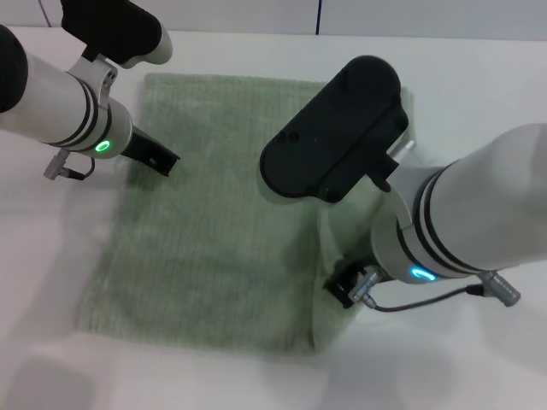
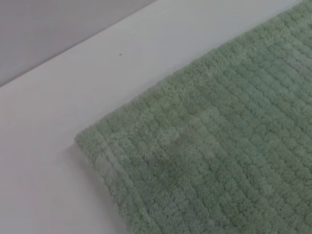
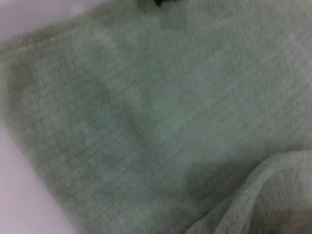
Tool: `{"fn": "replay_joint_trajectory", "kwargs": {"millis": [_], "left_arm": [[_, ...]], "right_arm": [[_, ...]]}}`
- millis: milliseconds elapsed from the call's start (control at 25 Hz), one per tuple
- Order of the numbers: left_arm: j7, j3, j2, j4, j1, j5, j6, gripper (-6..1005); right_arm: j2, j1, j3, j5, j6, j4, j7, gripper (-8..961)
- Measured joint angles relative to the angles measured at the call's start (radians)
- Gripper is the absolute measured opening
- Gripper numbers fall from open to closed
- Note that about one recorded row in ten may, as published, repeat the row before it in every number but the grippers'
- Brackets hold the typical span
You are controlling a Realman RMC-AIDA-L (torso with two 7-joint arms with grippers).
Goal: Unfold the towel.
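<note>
Towel (image 1: 214, 231) lay spread on the white table (image 1: 479, 77), filling the middle of the head view, its pale green ribbed pile facing up. Most of it sat flat, running from about 11 o'clock down to 6 o'clock. Along its edge toward 3 o'clock a strip was doubled over or bunched, forming a raised ridge that ran down to the corner near 5 o'clock.

The right gripper (image 1: 333, 141) hung over the towel right of centre, toward 4 o'clock; its black fingers showed at the doubled strip, the claw all but shut and most likely holding cloth. The right arm came in from 4 o'clock, with a blue-green light glowing on its wrist ring. The right wrist view showed towel (image 3: 146, 122) close up, with a lifted, folded edge at one corner of the picture.

The left gripper (image 1: 115, 34) sat at 11 o'clock, beside the towel's far left corner, with the left arm entering from 9 o'clock and a green light on its wrist. Its black fingers were visible, and that claw was shut. The left wrist view showed a flat hemmed corner of the towel (image 2: 214, 151) lying on the bare table (image 2: 73, 87).
</note>
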Motion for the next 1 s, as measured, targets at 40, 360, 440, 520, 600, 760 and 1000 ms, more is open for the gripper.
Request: {"fn": "replay_joint_trajectory", "kwargs": {"millis": [40, 360, 440, 520, 600, 760, 1000], "left_arm": [[0.000, 0.001, -0.001, 0.000, -0.003, 0.000, 0.001, -2], [0.000, 0.002, -0.002, 0.000, -0.009, 0.000, 0.000, -3], [0.000, 0.002, -0.002, 0.000, -0.009, 0.001, -0.001, -3], [0.000, 0.002, -0.002, 0.000, -0.011, 0.002, -0.002, -2], [0.000, 0.002, -0.002, 0.000, -0.011, 0.002, -0.003, -2], [0.000, 0.003, -0.002, -0.002, -0.012, 0.002, -0.004, -2], [0.000, 0.005, -0.001, -0.008, -0.012, 0.002, -0.009, -2]], "right_arm": [[0.000, 0.005, -0.001, 0.010, 0.008, -0.006, 0.008, 22], [0.001, 0.022, -0.054, 0.020, 0.080, -0.010, 0.078, 123], [0.001, 0.022, -0.062, 0.018, 0.111, -0.012, 0.093, 162], [0.001, 0.023, -0.073, 0.015, 0.134, -0.012, 0.109, 201], [0.001, 0.023, -0.081, 0.001, 0.157, 0.004, 0.130, 239], [0.001, 0.019, -0.081, -0.055, 0.197, 0.078, 0.149, 329], [0.001, 0.023, -0.073, -0.099, 0.139, 0.124, 0.157, 404]]}}
